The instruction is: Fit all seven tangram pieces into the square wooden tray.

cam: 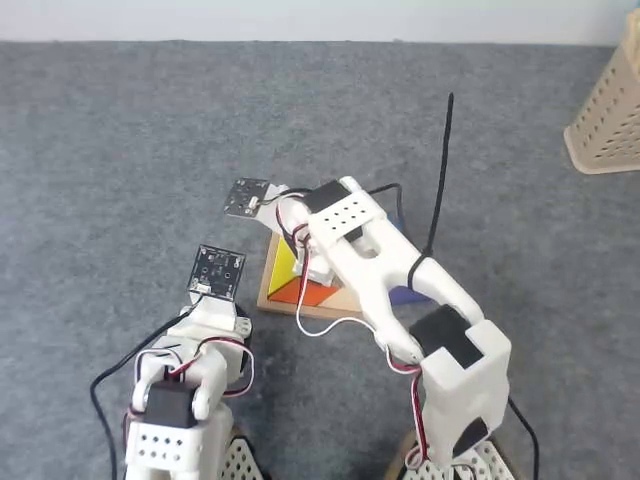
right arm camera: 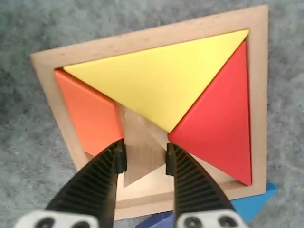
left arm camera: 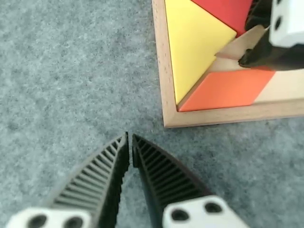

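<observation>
Directly between the fingertips of the right gripper point(right arm camera: 144, 159), a plain pale wooden triangle point(right arm camera: 140, 137) was clamped, tilted, over the bare floor of the square wooden tray point(right arm camera: 47, 71). Ahead of those fingertips the tray held a large yellow triangle point(right arm camera: 156, 90), flanked by a large red triangle point(right arm camera: 221, 123) and an orange four-sided piece point(right arm camera: 88, 114). A blue piece point(right arm camera: 251, 203) lay outside the tray rim, near the gripper body. The left gripper point(left arm camera: 129, 140) had its fingers together on nothing, above grey carpet point(left arm camera: 61, 80), with the tray corner just ahead.
</observation>
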{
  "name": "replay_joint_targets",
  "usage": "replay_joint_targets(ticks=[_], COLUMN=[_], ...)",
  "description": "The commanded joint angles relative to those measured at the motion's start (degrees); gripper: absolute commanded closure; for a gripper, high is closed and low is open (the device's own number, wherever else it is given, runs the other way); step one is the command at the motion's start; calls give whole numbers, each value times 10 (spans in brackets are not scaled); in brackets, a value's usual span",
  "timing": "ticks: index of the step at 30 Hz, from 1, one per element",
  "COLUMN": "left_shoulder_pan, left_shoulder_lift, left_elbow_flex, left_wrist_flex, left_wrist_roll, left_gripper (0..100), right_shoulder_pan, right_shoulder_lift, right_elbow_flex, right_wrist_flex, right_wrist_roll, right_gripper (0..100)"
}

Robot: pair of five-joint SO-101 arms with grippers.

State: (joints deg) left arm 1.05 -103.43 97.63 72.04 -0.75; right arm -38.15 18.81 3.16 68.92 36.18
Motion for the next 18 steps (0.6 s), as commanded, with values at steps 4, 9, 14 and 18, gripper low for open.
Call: replay_joint_targets(ticks=[4,9,14,18], left_shoulder_pan=[-1,-1,-1,-1], left_shoulder_lift=[-11,-11,-11,-11], left_elbow_flex=[-11,-11,-11,-11], left_wrist_flex=[4,4,4,4], left_wrist_roll=[5,5,5,5], left_gripper=[988,988,988,988], right_shoulder_pan=[7,7,7,7], right_shoulder_lift=[-7,-7,-7,-7], right_elbow_flex=[-33,-33,-34,-34], right_wrist_flex=[17,29,30,30], right_wrist_roll=[37,49,49,48], right_gripper=[978,977,976,924])
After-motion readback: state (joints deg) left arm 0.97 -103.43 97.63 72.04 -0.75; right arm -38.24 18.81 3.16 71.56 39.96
